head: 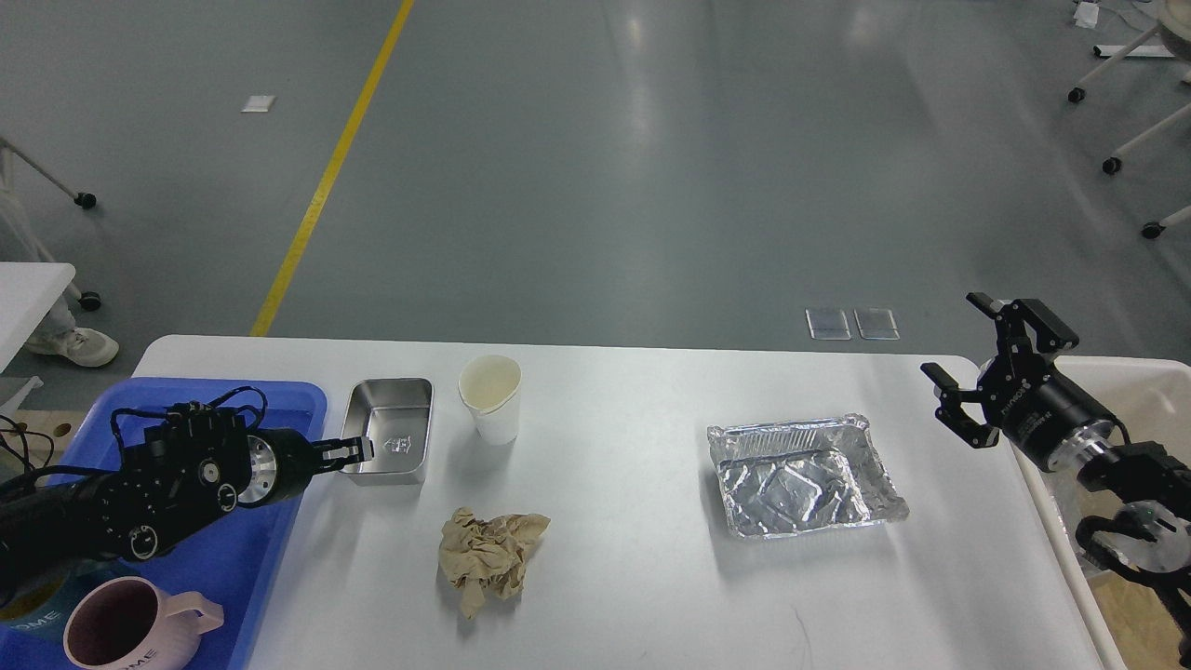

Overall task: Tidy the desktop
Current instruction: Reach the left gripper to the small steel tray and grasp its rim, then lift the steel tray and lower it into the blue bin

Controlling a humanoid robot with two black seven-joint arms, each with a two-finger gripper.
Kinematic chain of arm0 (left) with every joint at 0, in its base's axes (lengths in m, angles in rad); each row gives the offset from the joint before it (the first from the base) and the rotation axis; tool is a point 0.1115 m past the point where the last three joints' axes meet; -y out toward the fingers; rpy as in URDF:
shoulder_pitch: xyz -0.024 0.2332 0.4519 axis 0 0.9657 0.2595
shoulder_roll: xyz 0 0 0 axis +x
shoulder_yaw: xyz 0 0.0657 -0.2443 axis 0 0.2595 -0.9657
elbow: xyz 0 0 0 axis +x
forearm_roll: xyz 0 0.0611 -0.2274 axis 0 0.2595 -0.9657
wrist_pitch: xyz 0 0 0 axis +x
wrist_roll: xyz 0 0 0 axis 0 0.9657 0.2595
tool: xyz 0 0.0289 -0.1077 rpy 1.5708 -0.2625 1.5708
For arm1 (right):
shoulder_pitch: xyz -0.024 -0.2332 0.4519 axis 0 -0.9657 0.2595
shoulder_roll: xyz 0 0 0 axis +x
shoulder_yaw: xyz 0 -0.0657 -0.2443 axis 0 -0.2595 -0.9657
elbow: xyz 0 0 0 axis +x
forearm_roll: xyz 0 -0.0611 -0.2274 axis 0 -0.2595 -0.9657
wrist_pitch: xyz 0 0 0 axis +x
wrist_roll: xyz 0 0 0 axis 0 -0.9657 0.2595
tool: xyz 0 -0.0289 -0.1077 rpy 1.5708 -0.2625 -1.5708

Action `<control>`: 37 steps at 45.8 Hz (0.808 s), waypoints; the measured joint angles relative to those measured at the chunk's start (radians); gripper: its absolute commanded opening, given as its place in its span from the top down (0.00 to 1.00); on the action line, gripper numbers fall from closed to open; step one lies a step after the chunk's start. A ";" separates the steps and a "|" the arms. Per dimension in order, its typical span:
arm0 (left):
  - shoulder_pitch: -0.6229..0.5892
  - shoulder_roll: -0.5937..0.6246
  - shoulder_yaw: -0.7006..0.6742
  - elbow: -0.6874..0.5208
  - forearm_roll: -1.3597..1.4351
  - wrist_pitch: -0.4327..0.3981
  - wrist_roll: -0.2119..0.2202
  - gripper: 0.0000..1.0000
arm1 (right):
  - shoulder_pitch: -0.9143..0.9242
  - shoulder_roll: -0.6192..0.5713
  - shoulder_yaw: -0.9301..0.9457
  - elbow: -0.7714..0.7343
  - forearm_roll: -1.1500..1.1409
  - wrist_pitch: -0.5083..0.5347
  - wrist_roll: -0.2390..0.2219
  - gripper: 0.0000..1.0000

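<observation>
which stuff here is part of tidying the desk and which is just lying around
Job: desktop, steel tin at the left claw, paper cup, crumpled paper, foil tray, blue tray, beige bin.
Lying about: floor plates, wheeled stands.

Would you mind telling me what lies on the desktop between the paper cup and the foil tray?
Nothing: in the head view, the stretch of desktop between the paper cup and the foil tray is bare white surface. The crumpled brown paper sits nearer me, below that line.
</observation>
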 measured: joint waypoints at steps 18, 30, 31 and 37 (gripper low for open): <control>0.010 0.007 0.002 0.000 0.001 -0.012 -0.060 1.00 | -0.006 -0.009 0.002 0.000 0.000 0.000 0.000 0.00; 0.017 0.040 0.000 -0.010 0.000 -0.013 -0.080 1.00 | -0.007 -0.010 0.002 0.000 0.000 0.000 0.000 0.00; 0.017 0.051 -0.001 -0.013 -0.001 -0.014 -0.082 1.00 | -0.007 -0.010 0.002 0.000 0.000 0.000 0.000 0.00; 0.003 0.143 -0.015 -0.056 -0.001 -0.048 -0.107 1.00 | -0.007 -0.010 0.002 0.000 0.000 0.000 0.000 0.00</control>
